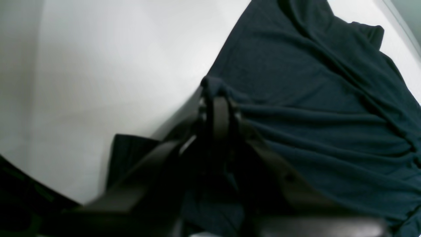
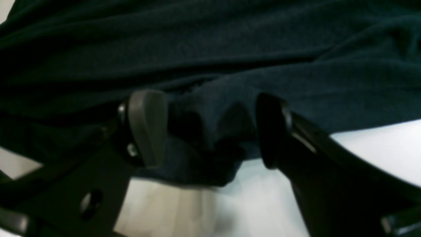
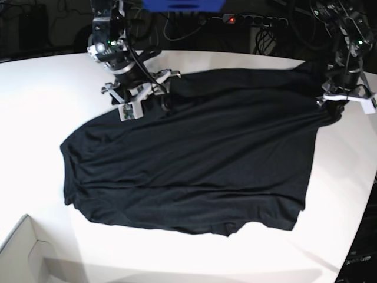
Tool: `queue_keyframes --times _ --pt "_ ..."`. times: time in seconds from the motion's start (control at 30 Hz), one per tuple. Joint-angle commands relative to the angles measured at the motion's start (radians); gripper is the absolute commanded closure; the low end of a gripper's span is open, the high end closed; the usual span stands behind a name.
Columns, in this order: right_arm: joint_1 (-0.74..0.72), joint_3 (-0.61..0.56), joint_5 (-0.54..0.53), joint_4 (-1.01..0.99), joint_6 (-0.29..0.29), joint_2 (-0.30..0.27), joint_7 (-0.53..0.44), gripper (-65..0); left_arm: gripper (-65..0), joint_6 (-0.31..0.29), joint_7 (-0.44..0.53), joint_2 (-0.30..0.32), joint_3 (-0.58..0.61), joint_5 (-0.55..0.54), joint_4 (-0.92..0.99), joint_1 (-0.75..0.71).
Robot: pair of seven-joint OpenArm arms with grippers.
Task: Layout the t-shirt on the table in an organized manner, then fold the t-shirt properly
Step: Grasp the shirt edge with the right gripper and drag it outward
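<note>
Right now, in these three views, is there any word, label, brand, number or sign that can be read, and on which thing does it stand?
None can be read.
t-shirt: plain black, no print.
table: bare white, no marks.
Small tag on the right claw mount: too small to read.
Blue thing at the top edge: no text visible.

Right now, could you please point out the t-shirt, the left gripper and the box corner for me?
t-shirt [image 3: 194,153]: base view, middle of the spread cloth.
left gripper [image 1: 218,98]: left wrist view, shut fingers pinching the shirt's edge.
box corner [image 3: 20,253]: base view, pale wall at lower left.
</note>
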State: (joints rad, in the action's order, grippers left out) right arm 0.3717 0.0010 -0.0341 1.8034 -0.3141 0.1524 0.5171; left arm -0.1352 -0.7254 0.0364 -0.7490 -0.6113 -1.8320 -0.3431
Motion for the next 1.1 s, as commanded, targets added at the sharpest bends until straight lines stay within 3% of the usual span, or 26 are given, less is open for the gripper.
queue_keyframes --times 0.0,0.23,0.53,0.83,1.07 --pt "-0.003 0.0 -0.013 0.014 0.0 0.005 -0.019 -35.9 -0.1 -0.005 0.023 0.012 -0.004 -0.009 -0.015 -0.001" --pt "0.003 0.007 -0.014 0.014 0.0 -0.003 -0.019 -0.1 -0.1 -0.005 0.023 0.013 -0.004 -0.009 -0.015 0.002" --pt "0.082 0.129 -0.017 0.063 -0.004 -0.003 -0.027 0.0 -0.1 -0.005 0.028 0.017 -0.004 -0.009 -0.013 0.005" --pt "0.143 0.136 -0.017 0.164 -0.006 -0.004 -0.027 0.0 -0.1 -0.005 0.031 0.018 -0.005 -0.008 -0.011 0.023" --pt "0.152 0.228 -0.017 0.164 -0.006 -0.018 -0.027 0.0 -0.1 -0.005 0.028 0.017 -0.054 -0.008 0.061 0.054"
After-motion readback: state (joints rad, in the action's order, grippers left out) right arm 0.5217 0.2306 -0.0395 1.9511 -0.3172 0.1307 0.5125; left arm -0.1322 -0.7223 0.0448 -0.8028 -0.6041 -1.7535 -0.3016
